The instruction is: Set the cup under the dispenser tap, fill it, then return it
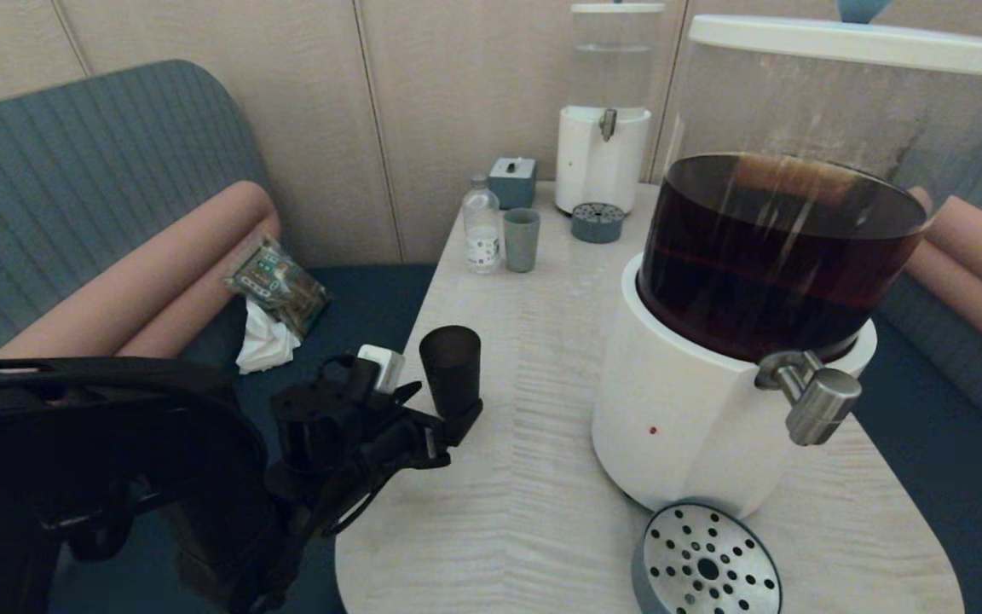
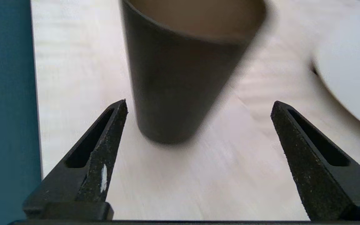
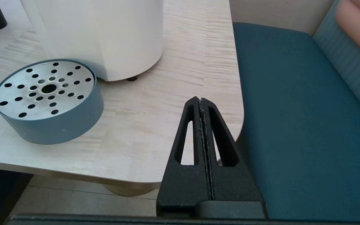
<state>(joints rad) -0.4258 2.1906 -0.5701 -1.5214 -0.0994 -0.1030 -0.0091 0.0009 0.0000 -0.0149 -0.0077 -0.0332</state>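
Observation:
The black cup (image 1: 450, 367) stands upright on the pale table (image 1: 525, 477), close to its left edge. My left gripper (image 1: 444, 402) is open at the cup's near side. In the left wrist view the cup (image 2: 180, 78) lies just beyond the fingertips, nearer one finger (image 2: 111, 137), and nothing touches it. The steel dispenser tap (image 1: 815, 401) juts from the white base (image 1: 678, 401) of the big dispenser of dark liquid, with a round perforated drip tray (image 1: 707, 563) below it. My right gripper (image 3: 201, 99) is shut and empty over the table's near right corner.
At the back stand a clear-liquid dispenser (image 1: 603, 128), its small drip tray (image 1: 597, 222), a grey-green cup (image 1: 521, 240), a bottle (image 1: 482, 226) and a small box (image 1: 512, 181). A packet (image 1: 278, 286) and tissue lie on the blue bench to the left.

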